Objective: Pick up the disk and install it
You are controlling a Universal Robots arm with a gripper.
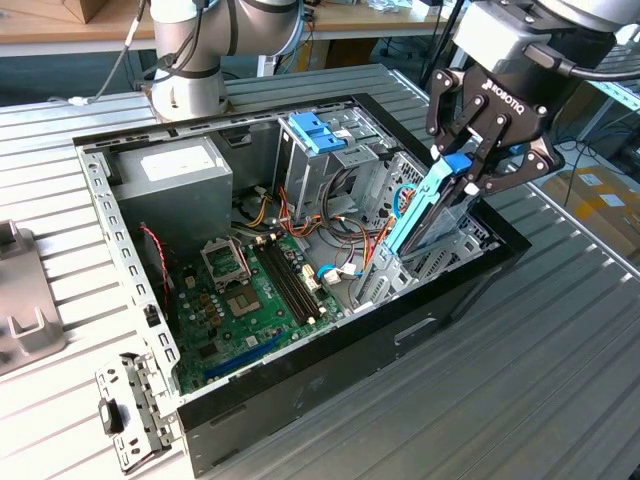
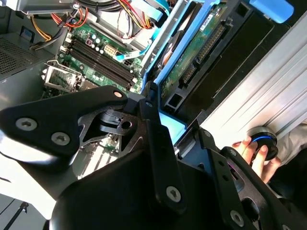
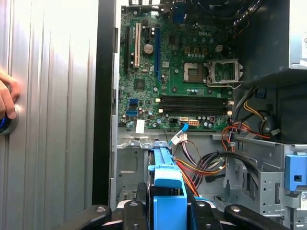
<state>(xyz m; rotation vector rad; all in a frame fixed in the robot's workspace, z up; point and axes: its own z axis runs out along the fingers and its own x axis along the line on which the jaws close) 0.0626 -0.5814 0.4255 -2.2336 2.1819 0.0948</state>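
Observation:
In the exterior view my gripper (image 1: 468,168) is shut on the upper end of the disk (image 1: 425,215), a dark drive in a bright blue carrier. The disk hangs tilted, its lower end down in the metal drive bay (image 1: 445,250) at the exterior view's right end of the open computer case (image 1: 330,370). In the second wrist view the disk (image 2: 201,52) shows its green board and connector, with the blue tab (image 2: 271,8) at its far end. In the first wrist view the blue carrier (image 3: 168,189) sits between my fingers (image 3: 136,203).
Inside the case are a green motherboard (image 1: 250,290), a grey power supply (image 1: 175,170), coloured cables (image 1: 345,225) and a drive cage with a light-blue bracket (image 1: 315,130). A person's hand (image 2: 254,153) rests on a round button on the table. A grey bracket (image 1: 25,300) lies at the exterior view's left.

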